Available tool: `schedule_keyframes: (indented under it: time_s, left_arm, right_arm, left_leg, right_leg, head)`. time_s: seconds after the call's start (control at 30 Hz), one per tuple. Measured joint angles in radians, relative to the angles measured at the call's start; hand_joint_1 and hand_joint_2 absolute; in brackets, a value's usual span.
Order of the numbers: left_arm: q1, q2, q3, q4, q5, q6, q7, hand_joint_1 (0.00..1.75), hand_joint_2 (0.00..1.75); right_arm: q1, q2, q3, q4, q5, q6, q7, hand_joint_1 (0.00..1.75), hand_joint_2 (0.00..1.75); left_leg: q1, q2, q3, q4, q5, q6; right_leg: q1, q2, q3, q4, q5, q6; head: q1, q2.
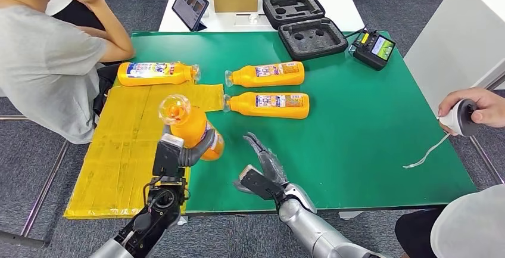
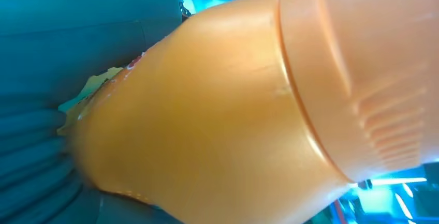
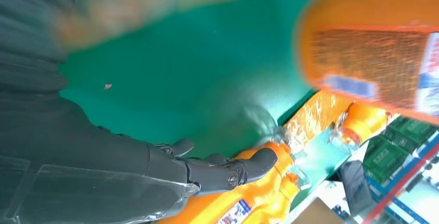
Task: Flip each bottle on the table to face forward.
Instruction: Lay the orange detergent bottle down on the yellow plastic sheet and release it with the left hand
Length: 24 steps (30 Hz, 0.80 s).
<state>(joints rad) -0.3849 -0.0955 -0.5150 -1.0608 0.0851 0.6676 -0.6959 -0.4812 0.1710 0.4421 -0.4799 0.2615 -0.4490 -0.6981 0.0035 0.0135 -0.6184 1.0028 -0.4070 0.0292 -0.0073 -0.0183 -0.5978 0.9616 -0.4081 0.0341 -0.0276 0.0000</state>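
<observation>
A held bottle is gripped in the left hand and is lifted clear of the bench, its clear cap end tilted up toward the camera, above the yellow sheet at the bench's left side. In the left wrist view its orange body is seen pressed close against that hand. The right hand is held empty, fingers spread, just above the bench near its front edge, beside the held bottle.

Three other bottles are laid on their sides farther back on the bench: the left bottle by the yellow sheet's far edge, the upper bottle and the lower bottle together near the bench's middle. Labels are shown upward on all three, so they are judged likely done; the held bottle is judged the one in hand, with setting it down label-up left to do.
</observation>
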Motion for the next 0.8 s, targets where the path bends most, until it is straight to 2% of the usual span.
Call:
schedule_keyframes:
  time_s: [0.13, 0.3, 0.4, 0.57, 0.8]
  left_arm:
    - [0.015, -0.002, 0.134, -0.032, -0.479, 0.027, -0.004, 1.75, 1.75]
    - [0.042, -0.042, 0.338, -0.106, -0.840, 0.030, -0.005, 1.75, 1.75]
    - [0.052, -0.062, 0.421, -0.138, -0.916, 0.031, -0.005, 1.75, 1.75]
    - [0.067, -0.088, 0.501, -0.176, -0.993, 0.031, -0.004, 1.75, 1.75]
    - [0.072, -0.136, 0.613, -0.234, -1.245, 0.031, -0.004, 1.75, 1.75]
  right_arm:
    - [0.000, 0.003, 0.000, 0.000, -0.013, 0.023, 0.000, 0.00, 1.75]
    - [0.000, 0.012, 0.000, 0.000, -0.021, 0.041, 0.000, 0.00, 1.75]
    - [0.000, 0.017, 0.000, 0.000, -0.024, 0.045, 0.000, 0.00, 1.75]
    - [0.000, 0.024, 0.000, 0.000, -0.029, 0.051, 0.000, 0.00, 1.75]
    - [0.000, 0.035, 0.000, 0.000, -0.037, 0.061, 0.000, 0.00, 1.75]
  left_leg:
    - [0.000, 0.000, 0.000, 0.000, 0.000, 0.000]
    - [0.000, 0.000, 0.000, 0.000, 0.000, 0.000]
    - [0.000, 0.000, 0.000, 0.000, 0.000, 0.000]
    - [0.000, 0.000, 0.000, 0.000, 0.000, 0.000]
    - [0.000, 0.000, 0.000, 0.000, 0.000, 0.000]
  right_leg:
    - [0.000, 0.001, 0.000, 0.000, 0.000, 0.000]
    - [0.000, 0.001, 0.000, 0.000, 0.000, 0.000]
    - [0.000, 0.001, 0.000, 0.000, 0.000, 0.000]
    - [0.000, 0.001, 0.000, 0.000, 0.000, 0.000]
    - [0.000, 0.001, 0.000, 0.000, 0.000, 0.000]
  head:
    - [0.000, 0.000]
    - [0.000, 0.000]
    - [0.000, 0.000]
    - [0.000, 0.000]
    - [0.000, 0.000]
